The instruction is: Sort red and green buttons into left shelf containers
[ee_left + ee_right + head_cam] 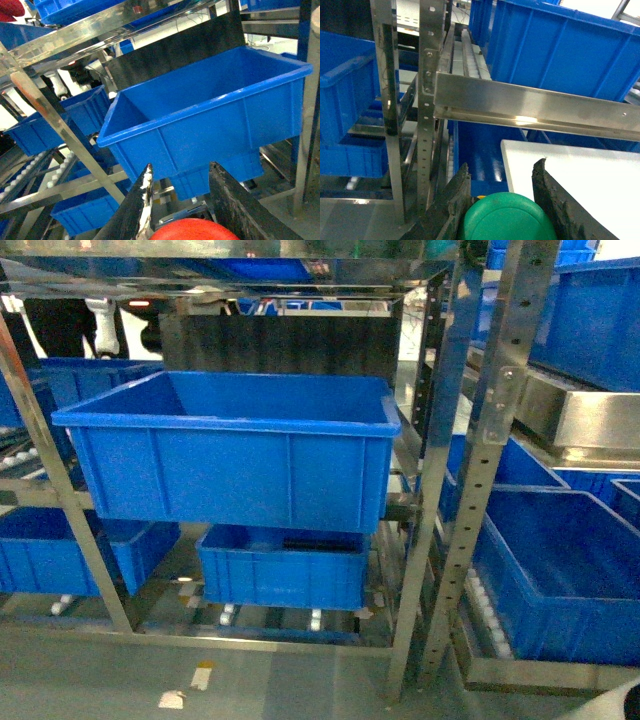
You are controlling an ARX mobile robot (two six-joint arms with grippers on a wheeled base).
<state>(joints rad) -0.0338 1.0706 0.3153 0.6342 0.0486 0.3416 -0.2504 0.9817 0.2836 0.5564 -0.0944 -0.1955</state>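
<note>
In the left wrist view the wide red cap of the red button [189,230] sits between the dark fingers of my left gripper [181,167], which is shut on it. It is held in front of a large blue container [220,130] on the left shelf, a little below its rim. In the right wrist view my right gripper [502,165] is shut on the green button [506,220], above a white surface [580,185]. The head view shows that same container [225,422] at centre and a smaller tub [282,568] beneath it. Neither gripper shows there.
Steel uprights [495,440] separate the left shelf from a right shelf holding more blue tubs [570,570]. A steel rail [535,107] crosses ahead of my right gripper. Further tubs [40,550] sit at the left. Tape scraps [172,699] lie on the grey floor.
</note>
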